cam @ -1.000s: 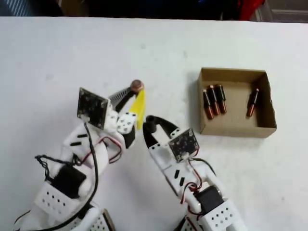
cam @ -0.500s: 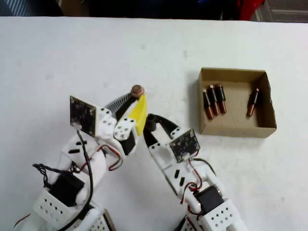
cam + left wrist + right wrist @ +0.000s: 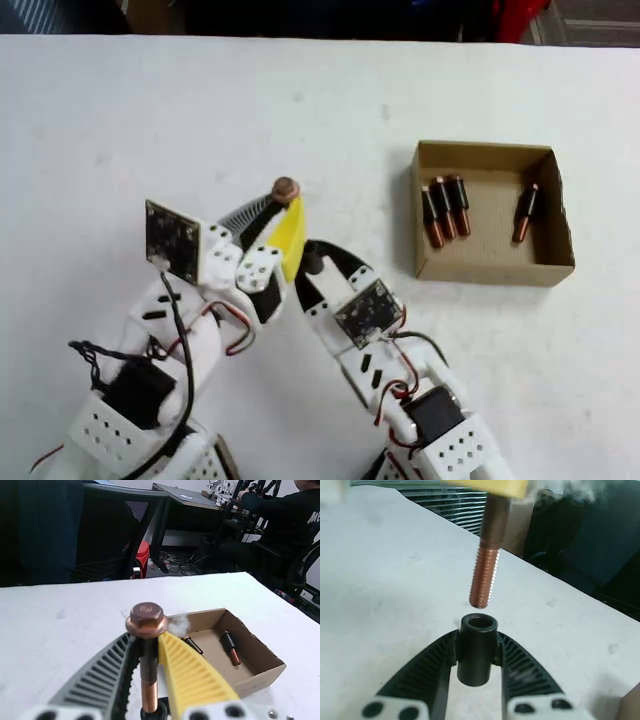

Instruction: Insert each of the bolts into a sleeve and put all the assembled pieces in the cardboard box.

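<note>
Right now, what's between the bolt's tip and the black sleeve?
Nothing. In the right wrist view, the bolt hangs just above the sleeve, with only a bare gap between its tip and the sleeve's hole.

The bolt (image 3: 148, 670) is copper-coloured all over. The left tool (image 3: 146, 642) has one yellow ribbed finger (image 3: 192, 672) and one grey ribbed finger with a black inner edge. The sleeve (image 3: 477, 652) is plain black. The right tool (image 3: 477, 639) is black with fine ribbing. The cardboard box (image 3: 490, 268) is brown, and the assembled pieces (image 3: 445, 210) in it are black and copper. The tabletop (image 3: 150, 110) is white.
</note>
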